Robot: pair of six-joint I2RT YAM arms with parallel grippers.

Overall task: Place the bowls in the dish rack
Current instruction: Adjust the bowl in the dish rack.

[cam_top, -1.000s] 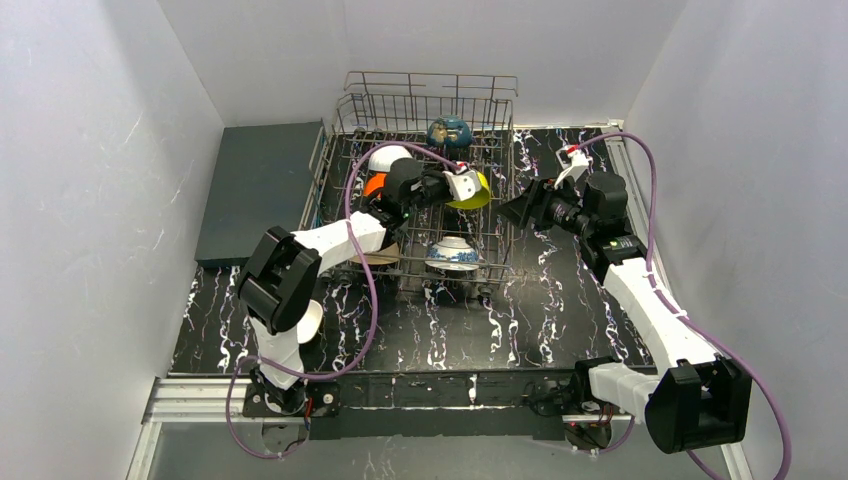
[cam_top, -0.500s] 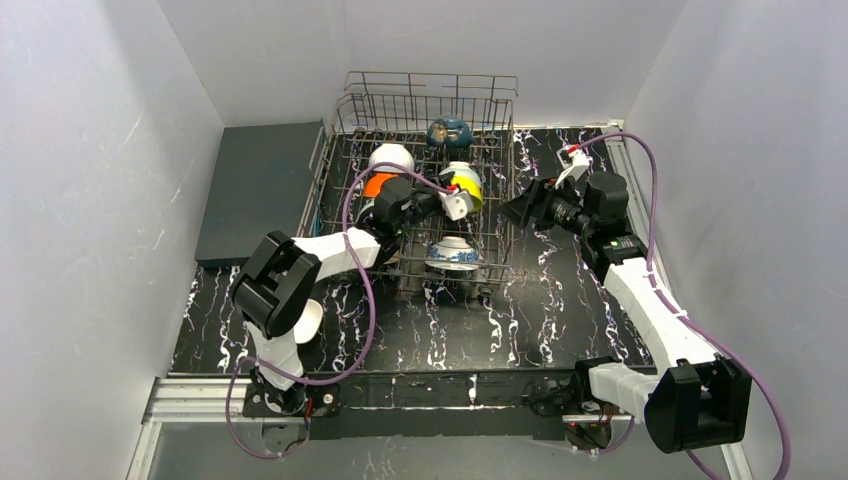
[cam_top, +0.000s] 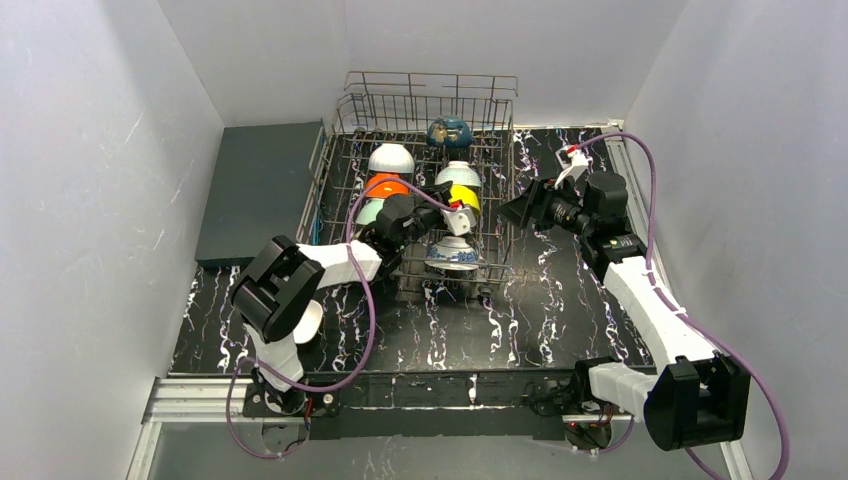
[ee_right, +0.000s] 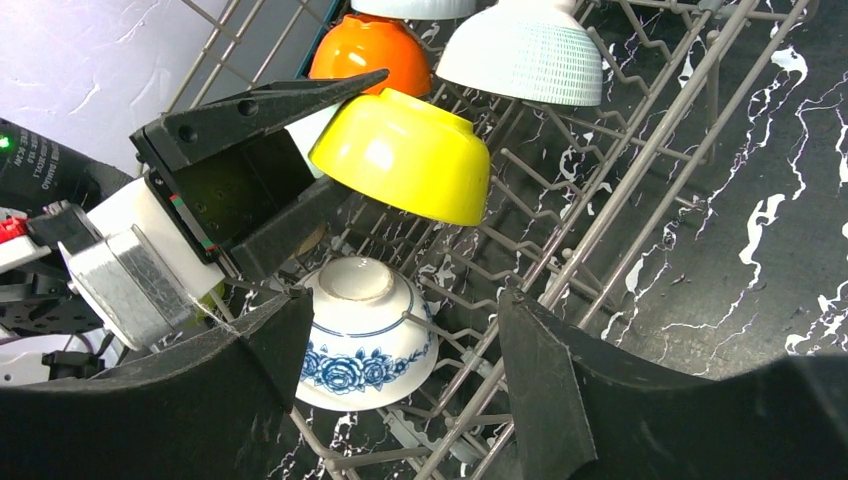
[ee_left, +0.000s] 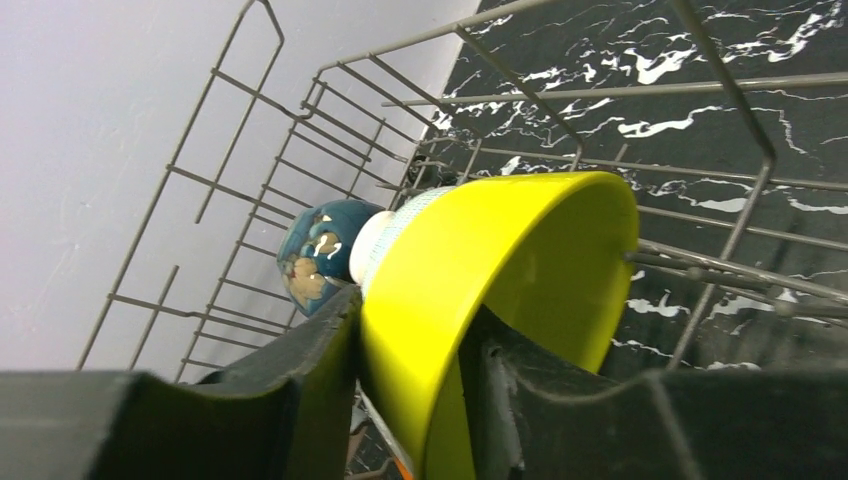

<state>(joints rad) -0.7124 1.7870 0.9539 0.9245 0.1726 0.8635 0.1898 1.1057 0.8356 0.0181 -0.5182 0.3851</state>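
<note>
Yellow bowl (ee_left: 480,270) stands tilted on edge among the tines in the middle of the dish rack (cam_top: 430,88), with a white ribbed bowl (ee_right: 525,50) just behind it and an upturned blue-and-white bowl (ee_right: 355,345) on its near side. Left claw (ee_left: 410,340) straddles the yellow bowl's wall, one finger inside and one outside; cannot tell whether it pinches or merely brackets it. Right claw (ee_right: 405,320) gapes released, grasping nothing, just outside the rack's right wall.

White walls (cam_top: 100,150) enclose a black marbled table (cam_top: 450,340) with a dark grey slab (cam_top: 260,190).
</note>
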